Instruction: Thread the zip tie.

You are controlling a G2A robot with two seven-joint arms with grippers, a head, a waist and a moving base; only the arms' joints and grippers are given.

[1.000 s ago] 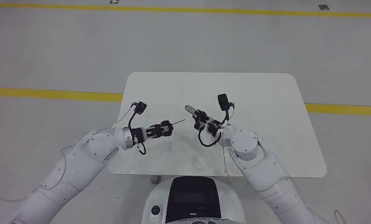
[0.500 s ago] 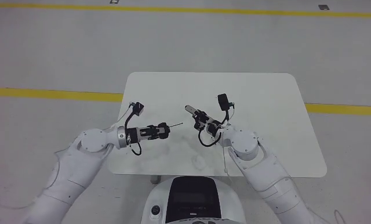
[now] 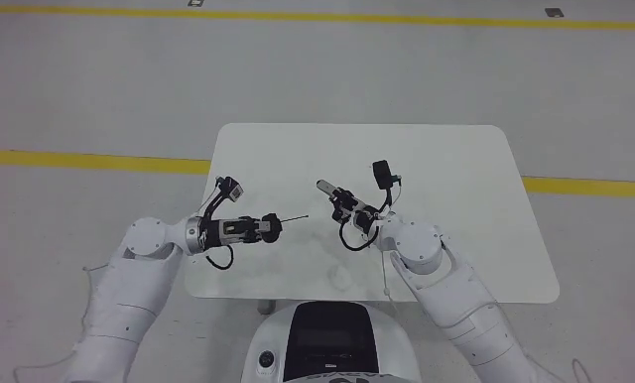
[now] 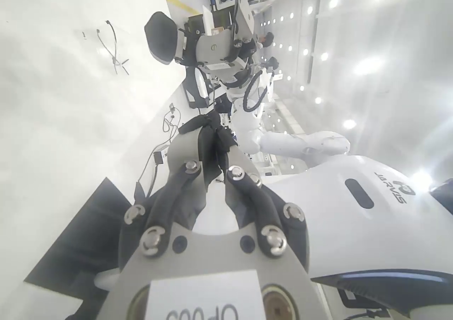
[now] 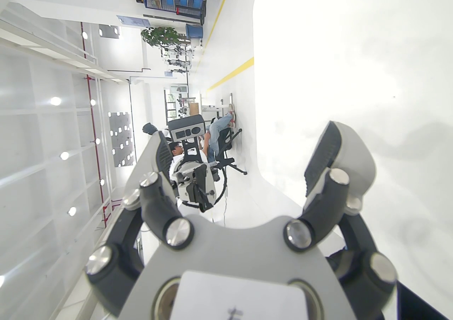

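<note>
One straight zip tie (image 3: 295,219), no loop in it: I judge the threading is not yet begun. The closed left gripper (image 3: 274,223) clamps it left of centre in the top view, above the worktop (image 3: 446,185); its free end points to the open, empty right gripper (image 3: 325,188), near but apart.

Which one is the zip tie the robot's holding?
Find the white table, then the left hand over it. The zip tie is the thin dark strip sticking out of that shut hand, pointing at the open right hand, unlike loose strips lying flat.
</note>
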